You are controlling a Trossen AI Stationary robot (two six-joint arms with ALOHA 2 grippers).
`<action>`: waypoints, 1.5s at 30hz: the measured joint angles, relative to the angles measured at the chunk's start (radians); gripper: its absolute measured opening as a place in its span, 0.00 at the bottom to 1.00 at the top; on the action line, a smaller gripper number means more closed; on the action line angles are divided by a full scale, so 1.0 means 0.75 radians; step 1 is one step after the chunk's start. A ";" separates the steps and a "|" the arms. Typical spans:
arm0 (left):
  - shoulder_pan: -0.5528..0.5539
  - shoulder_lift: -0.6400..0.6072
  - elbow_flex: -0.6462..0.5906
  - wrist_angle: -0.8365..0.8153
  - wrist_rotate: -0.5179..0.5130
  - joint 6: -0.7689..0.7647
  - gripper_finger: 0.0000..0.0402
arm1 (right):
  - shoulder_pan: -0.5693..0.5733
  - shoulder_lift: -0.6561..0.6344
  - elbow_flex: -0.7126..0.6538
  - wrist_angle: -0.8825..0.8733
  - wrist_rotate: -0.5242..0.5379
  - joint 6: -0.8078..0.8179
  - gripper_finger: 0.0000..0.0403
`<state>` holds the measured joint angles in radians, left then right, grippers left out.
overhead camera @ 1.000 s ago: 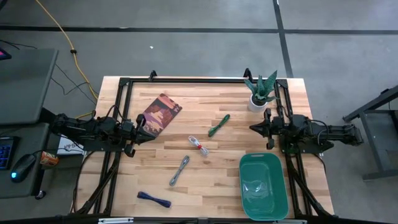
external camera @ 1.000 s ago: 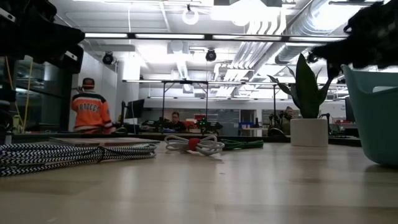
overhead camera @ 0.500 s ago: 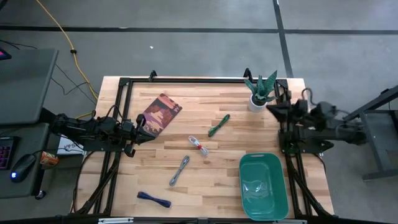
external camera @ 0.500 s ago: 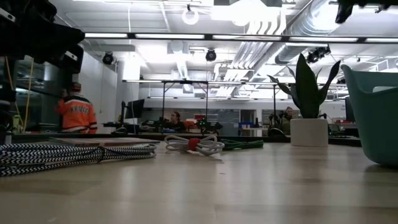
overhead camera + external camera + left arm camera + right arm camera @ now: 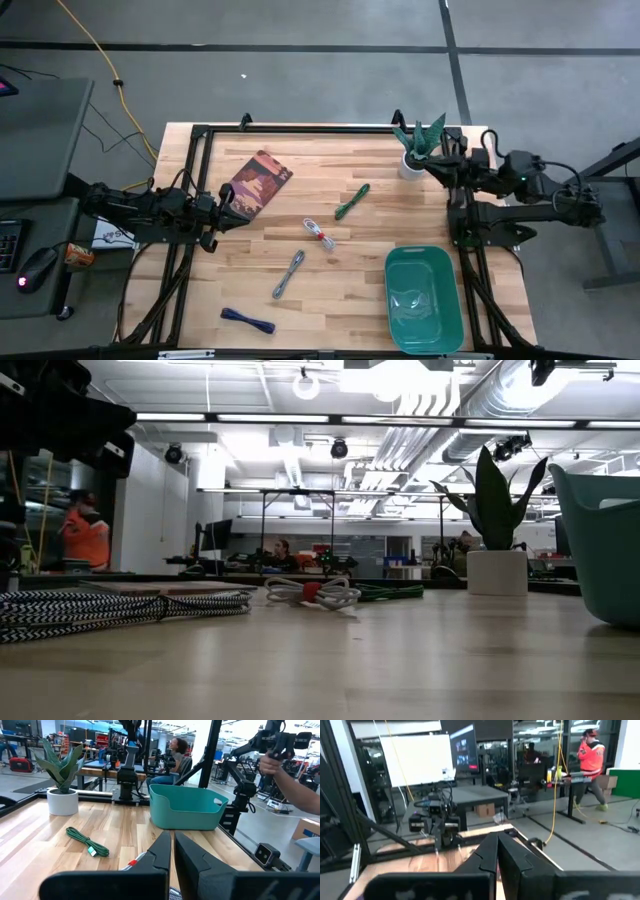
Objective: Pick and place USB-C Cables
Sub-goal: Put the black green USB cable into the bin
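Four cable bundles lie flat on the wooden table: the green cable (image 5: 351, 201) (image 5: 87, 842), the white-and-red cable (image 5: 319, 234) (image 5: 310, 593), the silver-grey cable (image 5: 288, 274) (image 5: 120, 608) and the dark blue cable (image 5: 247, 320). No gripper touches them. My left gripper (image 5: 229, 210) (image 5: 172, 840) is shut and hovers low at the table's left side, beside the booklet. My right gripper (image 5: 432, 161) (image 5: 497, 842) is shut and raised high at the right, next to the potted plant, pointing across the table toward the left arm.
A brown-red booklet (image 5: 258, 182) lies far left. A teal bin (image 5: 424, 298) (image 5: 185, 807) stands at the near right corner. A potted plant (image 5: 418, 148) (image 5: 497, 550) stands at the far right. A black frame runs round the table. People move in the room beyond.
My right arm has risen and swung toward the table's far edge, from low beside the bin up to the plant, tipping upward; in the low view its gripper has climbed out of the top. The cables have stayed where they lay.
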<state>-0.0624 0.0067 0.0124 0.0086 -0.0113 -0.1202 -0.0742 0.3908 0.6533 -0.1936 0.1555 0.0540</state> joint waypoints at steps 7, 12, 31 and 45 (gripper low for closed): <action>0.000 0.000 0.000 0.000 0.000 0.000 0.01 | 0.000 0.248 -0.078 0.348 -0.042 0.047 0.00; 0.000 0.000 0.000 0.000 -0.001 0.000 0.01 | 0.000 0.544 -0.066 0.615 -0.155 0.016 0.00; 0.000 0.000 0.000 0.000 0.000 0.000 0.01 | 0.000 0.678 0.030 0.714 -0.177 -0.036 0.00; 0.001 0.005 -0.001 0.198 -0.120 0.011 0.01 | 0.000 0.684 0.029 0.621 -0.177 -0.008 0.00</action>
<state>-0.0620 0.0104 0.0119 0.1574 -0.1009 -0.1116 -0.0742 0.9039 0.6750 0.2718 0.0225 0.0478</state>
